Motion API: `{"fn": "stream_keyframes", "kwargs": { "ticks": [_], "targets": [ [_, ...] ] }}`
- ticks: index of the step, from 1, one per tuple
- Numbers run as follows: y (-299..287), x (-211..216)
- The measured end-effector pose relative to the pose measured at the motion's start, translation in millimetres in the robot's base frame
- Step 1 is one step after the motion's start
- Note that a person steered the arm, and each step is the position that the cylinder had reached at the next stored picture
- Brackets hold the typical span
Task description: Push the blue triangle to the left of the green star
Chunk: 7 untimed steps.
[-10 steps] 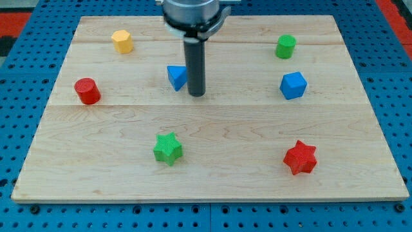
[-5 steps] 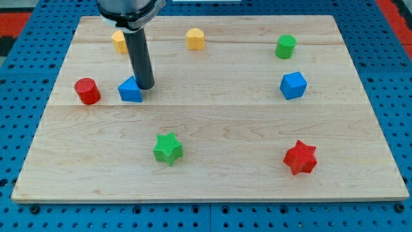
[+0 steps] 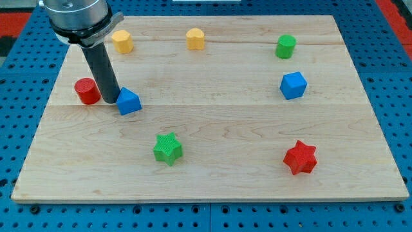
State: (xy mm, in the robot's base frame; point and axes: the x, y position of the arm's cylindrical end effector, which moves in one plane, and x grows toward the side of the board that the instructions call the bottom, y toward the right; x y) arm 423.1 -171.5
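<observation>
The blue triangle [image 3: 129, 102] lies on the wooden board [image 3: 212, 174] at the view's left, above and to the left of the green star [image 3: 168, 148]. My tip [image 3: 110, 100] rests on the board just left of the blue triangle, touching or nearly touching it, and just right of the red cylinder [image 3: 86, 91]. The rod rises toward the view's top left.
Two yellow blocks [image 3: 121, 41] [image 3: 196, 38] sit near the board's top. A green cylinder [image 3: 286, 46] and a blue cube [image 3: 293, 85] are at the right. A red star [image 3: 300, 158] is at the lower right.
My tip moved left from the blue triangle's right side to its left side. The triangle slid left and slightly down. A second yellow block came into view once the arm moved.
</observation>
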Motion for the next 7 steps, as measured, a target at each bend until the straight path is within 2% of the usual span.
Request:
{"fn": "stream_keyframes", "kwargs": {
  "ticks": [1,2,5,7],
  "targets": [
    [18.6,-31.8],
    [43.3,-22.5],
    [-0.5,46.5],
    [6.5,82.6]
  ]
}}
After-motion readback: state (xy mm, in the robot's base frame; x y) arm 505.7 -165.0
